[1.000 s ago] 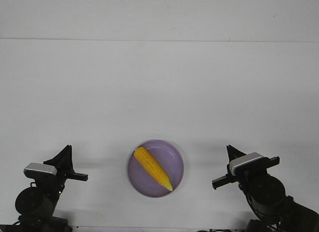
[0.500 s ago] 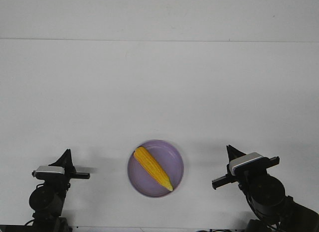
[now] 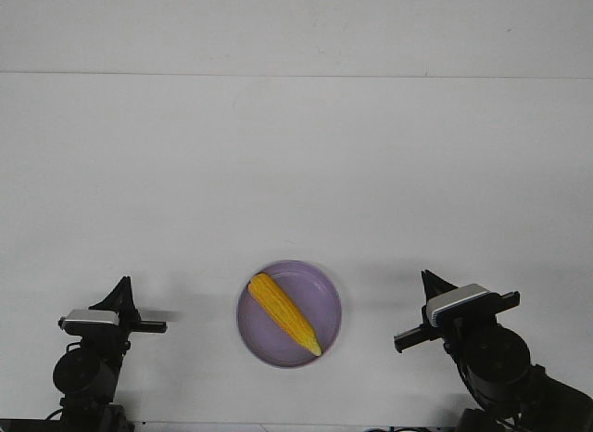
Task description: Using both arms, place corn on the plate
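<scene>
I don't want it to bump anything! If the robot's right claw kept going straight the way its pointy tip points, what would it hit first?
Probably nothing. The right gripper points away over bare white table; the plate and corn sit off to its left. Depth is hard to judge.

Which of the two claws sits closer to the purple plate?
The right gripper, beside the plate holding the corn. The left gripper sits farther out, near the table's left edge.

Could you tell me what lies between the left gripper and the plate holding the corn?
Only bare white table separates the left gripper from the plate, per the front view.
</scene>
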`<state>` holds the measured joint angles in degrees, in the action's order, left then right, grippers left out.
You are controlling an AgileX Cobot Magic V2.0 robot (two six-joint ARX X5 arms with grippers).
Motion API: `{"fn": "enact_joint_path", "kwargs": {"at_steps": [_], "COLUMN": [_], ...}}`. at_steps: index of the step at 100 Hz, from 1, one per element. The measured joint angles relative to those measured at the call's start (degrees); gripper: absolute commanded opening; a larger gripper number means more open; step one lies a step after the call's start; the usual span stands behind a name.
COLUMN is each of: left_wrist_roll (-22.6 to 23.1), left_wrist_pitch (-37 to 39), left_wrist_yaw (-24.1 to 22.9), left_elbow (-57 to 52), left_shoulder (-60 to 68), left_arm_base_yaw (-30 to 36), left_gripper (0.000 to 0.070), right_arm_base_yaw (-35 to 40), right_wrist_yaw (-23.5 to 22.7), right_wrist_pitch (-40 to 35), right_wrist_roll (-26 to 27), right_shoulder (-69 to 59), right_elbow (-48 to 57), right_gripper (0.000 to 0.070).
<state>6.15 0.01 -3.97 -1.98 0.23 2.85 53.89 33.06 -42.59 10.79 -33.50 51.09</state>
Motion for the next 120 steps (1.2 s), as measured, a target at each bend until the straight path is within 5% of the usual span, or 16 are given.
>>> {"fn": "enact_joint_path", "kwargs": {"at_steps": [34,48,58,75,84,97,120], "left_wrist_roll": [0.0,-0.02,0.0,0.0,0.0,-0.02,-0.02], "left_wrist_pitch": [0.0,0.0,0.0,0.02,0.0,0.0,0.02], "left_wrist_yaw": [0.0,0.0,0.0,0.0,0.0,0.0,0.0], "left_elbow": [0.0,0.0,0.0,0.0,0.0,0.0,0.0], "left_shoulder": [0.0,0.0,0.0,0.0,0.0,0.0,0.0], "left_arm_base_yaw": [0.0,0.0,0.0,0.0,0.0,0.0,0.0], "left_gripper": [0.0012,0.0012,0.0012,0.0012,0.0012,0.0012,0.0012], "right_arm_base_yaw": [-0.13,-6.38,-16.66,-38.75,-48.35,-55.1,-56.26], "right_wrist_yaw": [0.33,0.31,-6.01,-26.18,-32.96,-34.38,-34.45], "right_wrist_pitch": [0.0,3.3,10.71,23.69,26.51,27.1,33.4], "right_wrist_roll": [-0.61,-4.57,-6.54,-9.55,-10.21,-10.62,-10.82], "right_shoulder": [0.0,1.6,6.01,17.33,23.37,29.66,33.42], "right_elbow": [0.0,-1.92,-9.07,-26.36,-34.45,-42.47,-50.18], "right_gripper": [0.0017,0.0017,0.0017,0.0017,0.0017,0.0017,0.0017]}}
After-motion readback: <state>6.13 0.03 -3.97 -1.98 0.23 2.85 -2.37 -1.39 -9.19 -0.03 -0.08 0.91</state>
